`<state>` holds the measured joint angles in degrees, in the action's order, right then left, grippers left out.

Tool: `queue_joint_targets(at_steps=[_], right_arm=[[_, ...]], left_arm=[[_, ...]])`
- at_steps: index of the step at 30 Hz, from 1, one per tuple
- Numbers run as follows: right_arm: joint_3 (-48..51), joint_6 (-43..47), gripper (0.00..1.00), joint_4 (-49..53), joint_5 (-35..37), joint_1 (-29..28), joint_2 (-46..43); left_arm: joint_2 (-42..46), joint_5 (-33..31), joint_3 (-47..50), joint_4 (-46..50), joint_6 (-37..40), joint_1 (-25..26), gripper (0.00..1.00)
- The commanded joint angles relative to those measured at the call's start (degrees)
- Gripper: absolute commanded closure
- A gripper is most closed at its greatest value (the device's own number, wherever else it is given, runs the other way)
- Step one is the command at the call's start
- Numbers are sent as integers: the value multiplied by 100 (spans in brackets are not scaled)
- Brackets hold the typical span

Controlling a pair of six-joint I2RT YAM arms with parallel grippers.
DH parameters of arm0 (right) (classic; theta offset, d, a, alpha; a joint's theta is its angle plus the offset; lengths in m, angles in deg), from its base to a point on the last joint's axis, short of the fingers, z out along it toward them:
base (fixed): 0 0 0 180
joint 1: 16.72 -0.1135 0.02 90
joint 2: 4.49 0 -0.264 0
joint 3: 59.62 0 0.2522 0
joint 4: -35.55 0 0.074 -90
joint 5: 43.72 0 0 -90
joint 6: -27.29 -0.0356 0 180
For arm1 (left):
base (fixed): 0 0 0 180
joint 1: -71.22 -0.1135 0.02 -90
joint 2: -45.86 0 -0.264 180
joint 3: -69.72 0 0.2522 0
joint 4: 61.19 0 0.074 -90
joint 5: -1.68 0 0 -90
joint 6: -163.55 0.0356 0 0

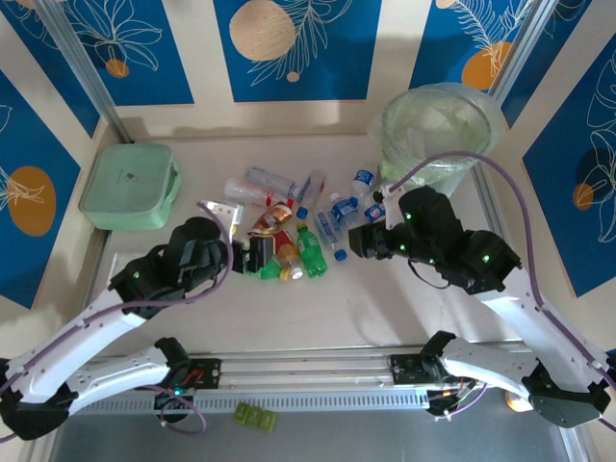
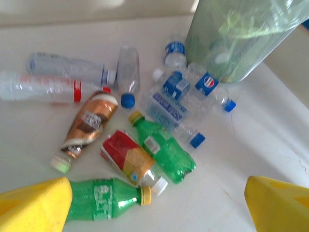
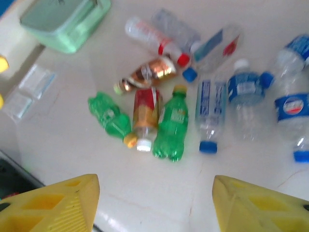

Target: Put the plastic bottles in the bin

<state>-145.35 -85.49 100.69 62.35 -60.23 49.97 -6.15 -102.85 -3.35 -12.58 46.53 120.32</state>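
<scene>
This is probably a robot test cell in a lab: aluminium posts [image 1: 82, 67] and blue printed panels [image 1: 327, 67] close in my table [image 1: 385, 308], and a metal rail [image 1: 308, 371] carries my two arms [image 1: 96, 332].

Top external: high above the near edge, looking down across the whole table [image 1: 385, 308]. Left wrist: low, close, facing the bin [image 2: 231, 34]. Right wrist: slightly higher, facing the mint-green box [image 3: 63, 19]. All share the bottle pile [image 1: 310, 252].

Two green plastic bottles [image 2: 164, 150], one copper-brown bottle [image 2: 91, 121], one red-labelled bottle [image 2: 126, 157], seven clear bottles [image 2: 166, 108]; one round translucent bin [image 2: 231, 38]; one mint-green square box [image 1: 128, 185]
</scene>
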Motion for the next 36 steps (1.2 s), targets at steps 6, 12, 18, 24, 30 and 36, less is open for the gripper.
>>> queue_joint_targets(at_steps=[6,12,18,24,30,36], right_arm=[[936,-741,37,-300,19,-237,-233],[1207,-988,36,-558,235,-281,-260],[1226,-1163,36,-717,-126,-281,-277],[1338,-1341,35,-771,-256,-288,-313],[1374,-1377,35,-576,-70,-299,-312],[1448,-1482,35,-466,142,-274,-391]], left_arm=[[-1851,560,-1278,1883,-1888,-1122,7],[-2700,439,-1742,1555,-3397,-2021,8],[-4018,370,-2545,1399,-4537,-2770,8],[-5193,466,-3155,895,-5252,-3356,9],[-6351,569,-4162,579,-5169,-3622,6],[-7054,820,-4527,434,-5514,-3759,8]])
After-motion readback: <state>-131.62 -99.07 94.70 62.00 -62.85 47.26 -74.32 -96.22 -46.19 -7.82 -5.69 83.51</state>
